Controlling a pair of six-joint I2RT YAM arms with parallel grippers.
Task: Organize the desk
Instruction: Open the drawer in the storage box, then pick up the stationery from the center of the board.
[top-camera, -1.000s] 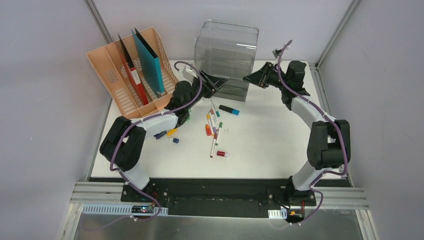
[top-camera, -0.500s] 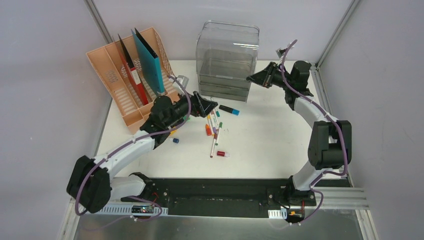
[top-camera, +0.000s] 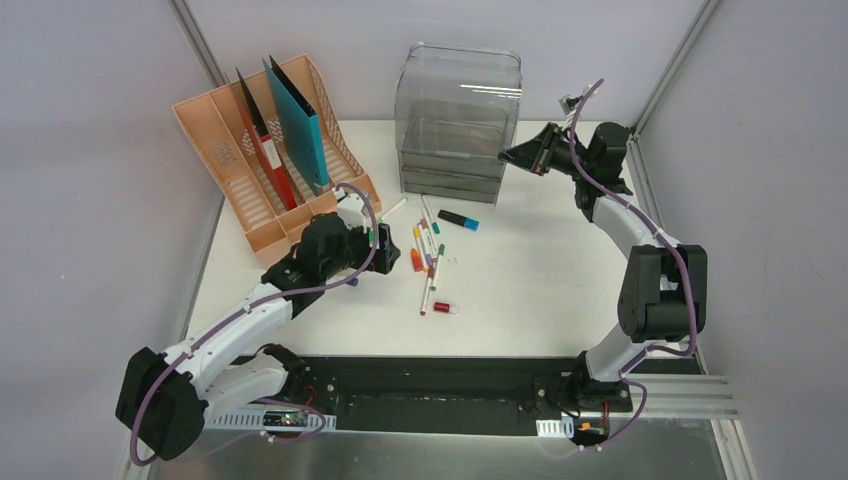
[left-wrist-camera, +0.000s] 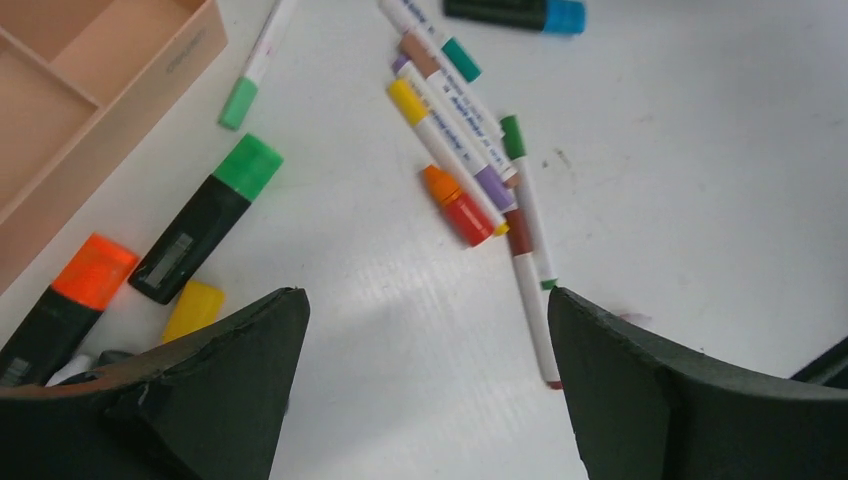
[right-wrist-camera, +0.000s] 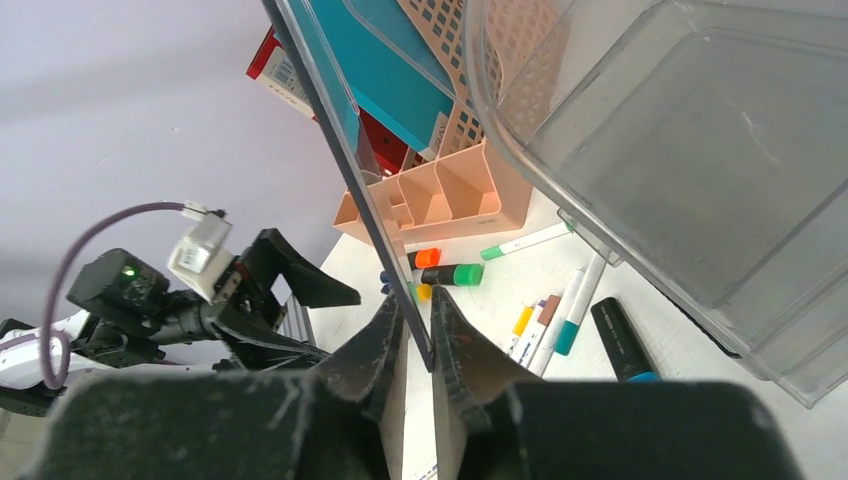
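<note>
The desk (top-camera: 540, 290) lies under both arms in the top view, with their bases at its six o'clock edge. The peach file rack (top-camera: 225, 165) stands at ten o'clock and the clear drawer box (top-camera: 455, 110) at twelve. The loose pens (top-camera: 430, 250) are scattered near the middle, a little toward eleven.

My left gripper (left-wrist-camera: 425, 305) hangs low over the desk with its jaws spread wide and nothing between them. I judge it is held so in order to come down over one item. In its wrist view the thin pens lie at twelve to one o'clock of the gap. The green-capped highlighter (left-wrist-camera: 205, 225) lies at ten and the orange-capped highlighter (left-wrist-camera: 65, 300) at nine, both near the foot of the rack. Which item is meant I cannot tell.

My right gripper (right-wrist-camera: 415, 315) is at the three o'clock side of the drawer box. Its fingers are pressed together on a thin clear edge that, as far as I can see, belongs to the box. I think this pinch is there to drag the whole box to the right.
</note>
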